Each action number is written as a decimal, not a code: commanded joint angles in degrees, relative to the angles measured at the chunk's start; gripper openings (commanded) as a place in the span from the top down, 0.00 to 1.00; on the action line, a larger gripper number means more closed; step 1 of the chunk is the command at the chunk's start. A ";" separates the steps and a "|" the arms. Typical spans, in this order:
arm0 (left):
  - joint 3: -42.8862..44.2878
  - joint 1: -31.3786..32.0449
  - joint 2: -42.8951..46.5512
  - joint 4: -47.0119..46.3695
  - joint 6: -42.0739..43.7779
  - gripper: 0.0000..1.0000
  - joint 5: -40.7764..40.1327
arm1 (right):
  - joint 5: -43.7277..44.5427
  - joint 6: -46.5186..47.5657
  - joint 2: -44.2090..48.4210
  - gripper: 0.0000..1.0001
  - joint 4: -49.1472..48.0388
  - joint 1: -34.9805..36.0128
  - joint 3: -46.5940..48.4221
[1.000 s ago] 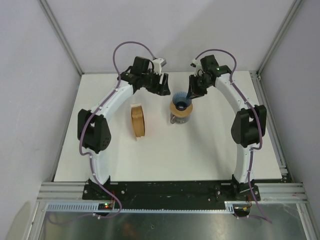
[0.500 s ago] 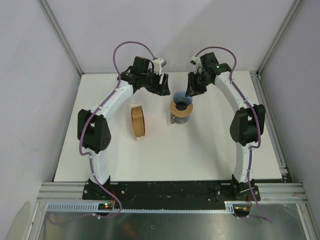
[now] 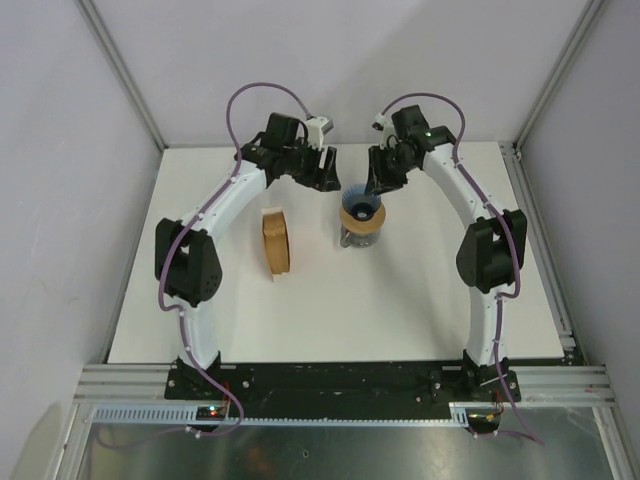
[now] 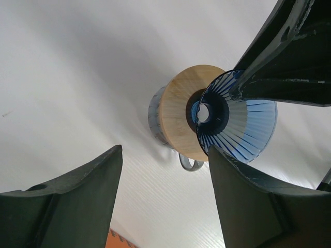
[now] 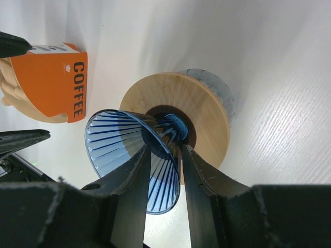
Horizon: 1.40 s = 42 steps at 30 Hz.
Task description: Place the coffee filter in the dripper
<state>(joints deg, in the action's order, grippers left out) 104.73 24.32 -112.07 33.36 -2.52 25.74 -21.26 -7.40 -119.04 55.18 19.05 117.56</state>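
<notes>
White table [image 3: 420,300], both arms reaching in to the upper centre of the top view.

Glass jug [image 4: 154,116] stands mid-frame with the wooden collar [image 5: 201,108] on top. Well to its left is the filter stack [image 3: 275,240], upright on edge in an orange "COFFEE" holder [image 5: 51,88].

The dripper [image 5: 119,139] is upright on the collar. Its narrow end is at the collar's hole and its mouth faces the lower left of the right wrist view. Nothing inside it.

Right gripper [image 5: 164,150]: jaws narrow, straddling the dripper's wall, apparently one finger inside the cone and one outside. Can't tell if it's biting or just loose around it.

Left gripper [image 4: 164,152]: fingers spread wide, nothing between them, hanging just left of the jug.

Coffee filter: I see no single sheet out anywhere, so I take it to be in the stack.

Handling, my read:
- The filter is thin paper, near weightless and floppy, and it creases easily. Sheets likely cling, so peel off the outermost one only.
- Pinch lightly at the rounded edge and don't crush the cone shape.
- The dripper looks light, slick and tippy, so keep it upright and seated.
</notes>
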 commanded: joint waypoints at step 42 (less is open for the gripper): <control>-14.77 -7.67 23.37 -0.58 15.51 0.08 -19.75 | 2.51 -1.63 33.10 0.01 -23.75 -4.35 -27.45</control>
<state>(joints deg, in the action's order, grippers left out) 94.87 17.78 -94.17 33.41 6.87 13.63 -19.79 -6.70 -92.38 40.73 15.11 97.67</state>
